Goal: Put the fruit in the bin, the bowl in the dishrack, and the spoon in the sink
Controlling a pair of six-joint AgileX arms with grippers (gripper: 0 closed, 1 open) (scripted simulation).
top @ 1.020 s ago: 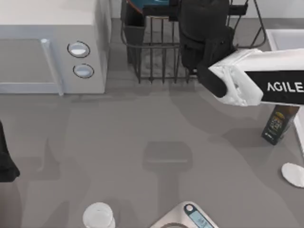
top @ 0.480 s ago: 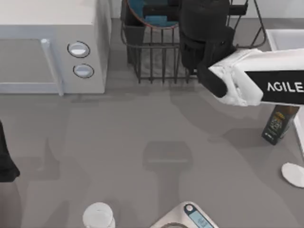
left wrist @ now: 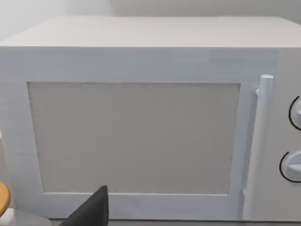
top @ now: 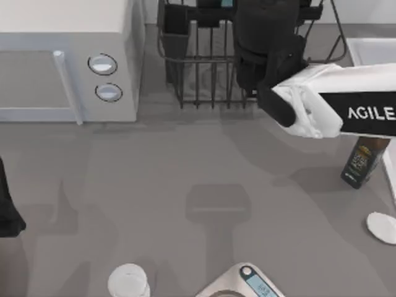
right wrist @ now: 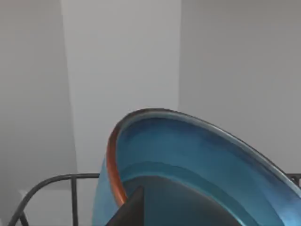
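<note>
Right gripper (right wrist: 155, 207), bowl (right wrist: 197, 155) farther over dishrack (top: 204, 62)

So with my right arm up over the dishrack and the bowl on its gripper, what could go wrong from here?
1. The bowl is tilted above the dishrack wire; released like this, it might land crooked or tip against the bars.
2. The right wrist hangs close over the rack's upright bars, so descending further could hit them.
3. The carton stands under the right arm; a low retreat could knock it.

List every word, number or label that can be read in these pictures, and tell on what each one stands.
"AGILE": white letters on the black band of the right arm, cut by the picture's edge.
Dark carton: yellowish print, too blurred to read.
Kitchen scale: digits on its display, too small to read.
</note>
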